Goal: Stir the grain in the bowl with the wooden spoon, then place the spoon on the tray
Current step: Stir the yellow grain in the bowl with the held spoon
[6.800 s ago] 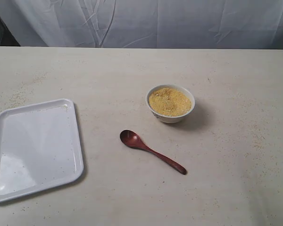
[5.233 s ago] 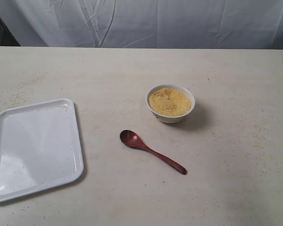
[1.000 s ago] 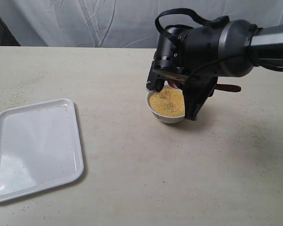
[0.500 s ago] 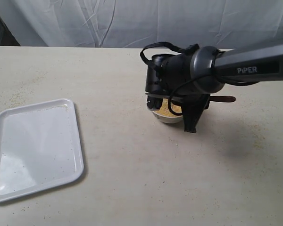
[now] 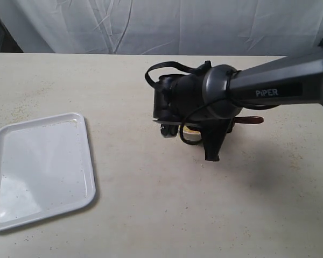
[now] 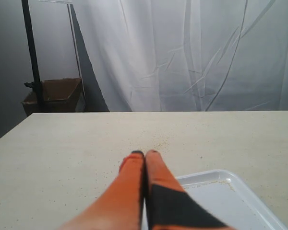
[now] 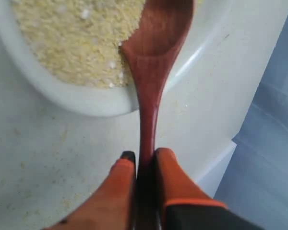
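My right gripper (image 7: 143, 158) is shut on the slim handle of the dark reddish-brown wooden spoon (image 7: 151, 72). The spoon's oval head lies in the yellow grain (image 7: 72, 38) inside the white bowl (image 7: 77, 100). In the exterior view my right arm (image 5: 204, 99) covers the bowl almost fully. Only a sliver of grain (image 5: 192, 129) and the spoon's handle end (image 5: 251, 120) show there. The white tray (image 5: 40, 169) lies empty at the left. My left gripper (image 6: 145, 154) is shut on nothing, hanging above the tray's (image 6: 230, 201) corner, and is out of the exterior view.
Loose grains (image 5: 21, 110) are scattered on the beige table behind the tray's far end. A white cloth hangs behind the table. A cardboard box (image 6: 53, 96) on a stand sits beyond the table edge in the left wrist view.
The spoon left the table and is now held in the bowl. Over the last second my right arm slid left and lower, hiding the bowl.
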{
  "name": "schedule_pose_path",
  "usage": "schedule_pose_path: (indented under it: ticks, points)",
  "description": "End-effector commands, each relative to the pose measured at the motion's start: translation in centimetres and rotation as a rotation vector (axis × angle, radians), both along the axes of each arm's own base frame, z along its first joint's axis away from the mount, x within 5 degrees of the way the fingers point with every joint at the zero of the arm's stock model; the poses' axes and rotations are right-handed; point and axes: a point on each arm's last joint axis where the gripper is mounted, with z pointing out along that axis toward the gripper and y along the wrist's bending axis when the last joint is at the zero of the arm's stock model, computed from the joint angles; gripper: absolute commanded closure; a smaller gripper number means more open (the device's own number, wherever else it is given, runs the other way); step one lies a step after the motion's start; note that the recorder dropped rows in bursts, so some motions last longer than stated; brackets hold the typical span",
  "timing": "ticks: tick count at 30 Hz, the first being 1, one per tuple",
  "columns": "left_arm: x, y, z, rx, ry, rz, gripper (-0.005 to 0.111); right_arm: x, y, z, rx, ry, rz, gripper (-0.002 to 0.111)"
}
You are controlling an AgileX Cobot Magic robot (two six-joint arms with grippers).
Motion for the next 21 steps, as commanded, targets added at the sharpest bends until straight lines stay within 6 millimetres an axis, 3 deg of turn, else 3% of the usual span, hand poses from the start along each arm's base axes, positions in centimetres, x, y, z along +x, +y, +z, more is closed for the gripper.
schedule_pose_path:
  ticks: [1,13,21]
  points:
    - [0.0,0.0,-0.1,-0.007,0.0,-0.005,0.106,-0.3,0.3,0.4,-0.069,-0.022,0.03,0.109]
    - [0.0,0.0,-0.1,-0.007,0.0,-0.005,0.106,0.1,-0.1,3.7,-0.094,-0.137,0.074,0.109]
    - [0.0,0.0,-0.1,-0.007,0.0,-0.005,0.106,1.5,-1.3,2.4,-0.055,-0.103,0.045,0.109]
